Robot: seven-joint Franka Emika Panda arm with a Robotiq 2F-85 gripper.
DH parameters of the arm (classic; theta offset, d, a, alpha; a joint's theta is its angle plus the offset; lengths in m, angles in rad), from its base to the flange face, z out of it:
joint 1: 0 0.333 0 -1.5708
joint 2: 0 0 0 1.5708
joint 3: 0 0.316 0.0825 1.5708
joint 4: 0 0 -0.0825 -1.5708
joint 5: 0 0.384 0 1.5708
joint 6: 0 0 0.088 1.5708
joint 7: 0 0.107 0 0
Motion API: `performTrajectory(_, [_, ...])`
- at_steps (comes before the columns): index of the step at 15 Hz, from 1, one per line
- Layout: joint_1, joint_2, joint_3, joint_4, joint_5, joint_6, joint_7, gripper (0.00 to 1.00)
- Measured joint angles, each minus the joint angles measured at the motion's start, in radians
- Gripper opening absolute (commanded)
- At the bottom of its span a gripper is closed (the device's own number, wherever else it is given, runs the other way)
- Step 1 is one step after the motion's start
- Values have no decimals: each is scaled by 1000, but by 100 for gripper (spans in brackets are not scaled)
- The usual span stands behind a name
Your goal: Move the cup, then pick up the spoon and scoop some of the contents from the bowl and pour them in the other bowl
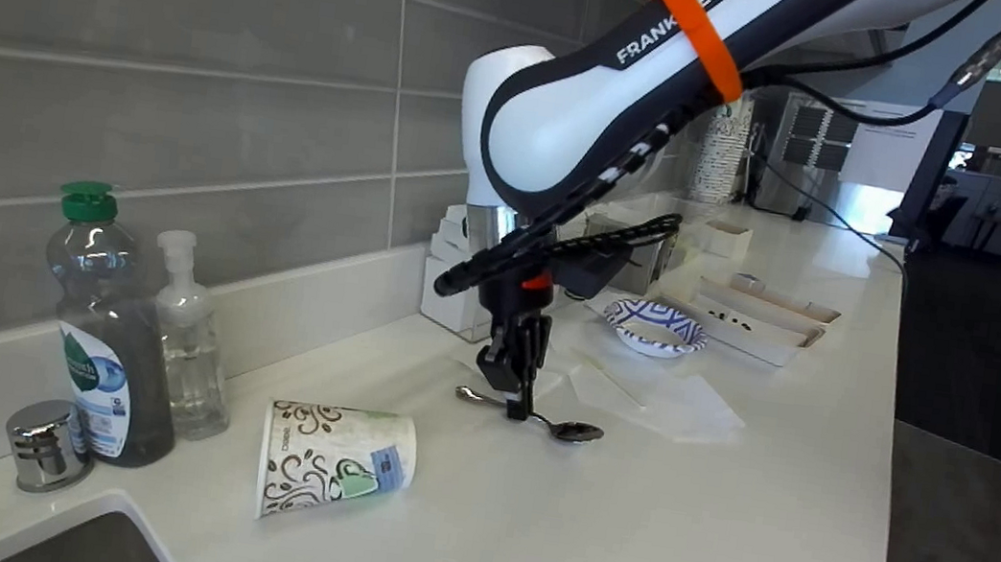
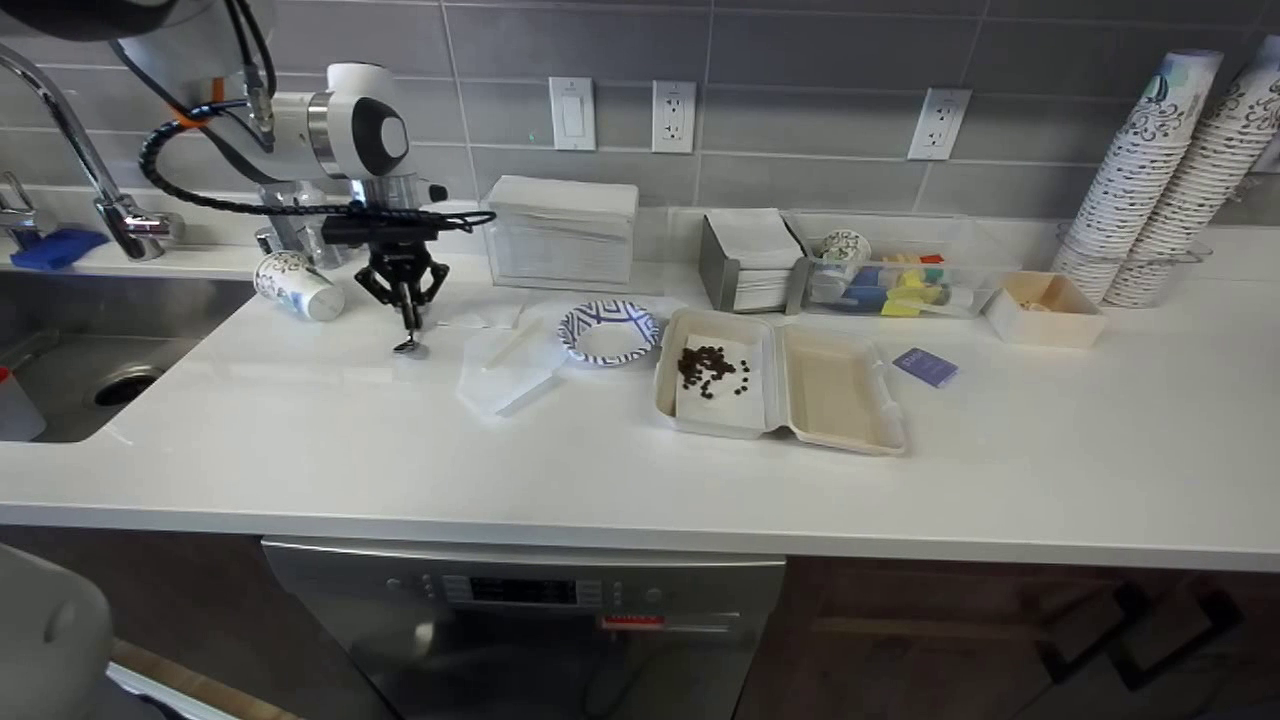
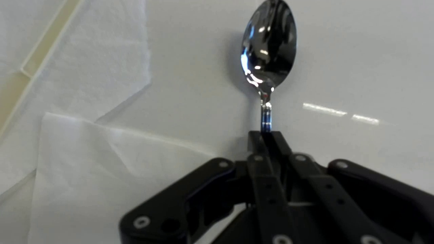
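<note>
Spoon (image 3: 269,45) in gripper (image 3: 266,138); cup (image 1: 338,463) sideways

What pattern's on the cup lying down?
The cup: brown swirls, green and blue patches on white; clearest in an exterior view.

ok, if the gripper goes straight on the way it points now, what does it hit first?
Most likely the white countertop, just below: the gripper points roughly straight down, shut on the spoon. The spoon may touch first; any gap beneath is hard to judge.
</note>
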Motion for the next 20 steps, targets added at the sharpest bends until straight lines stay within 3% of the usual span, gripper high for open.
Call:
performTrajectory(4, [1,-112,23,-80,0,16,2,2])
performTrajectory(8, [-9,-288,25,-249,-18,138,-32,2])
performTrajectory(11, [-44,-414,21,-373,11,201,-185,2])
performTrajectory(14, [-60,-511,16,-456,134,206,-412,2])
performTrajectory(15, [-60,-531,10,-468,178,196,-482,9])
performTrajectory(19, [-58,-537,5,-468,185,193,-495,9])
performTrajectory(20, [-57,-535,5,-468,185,193,-494,2])
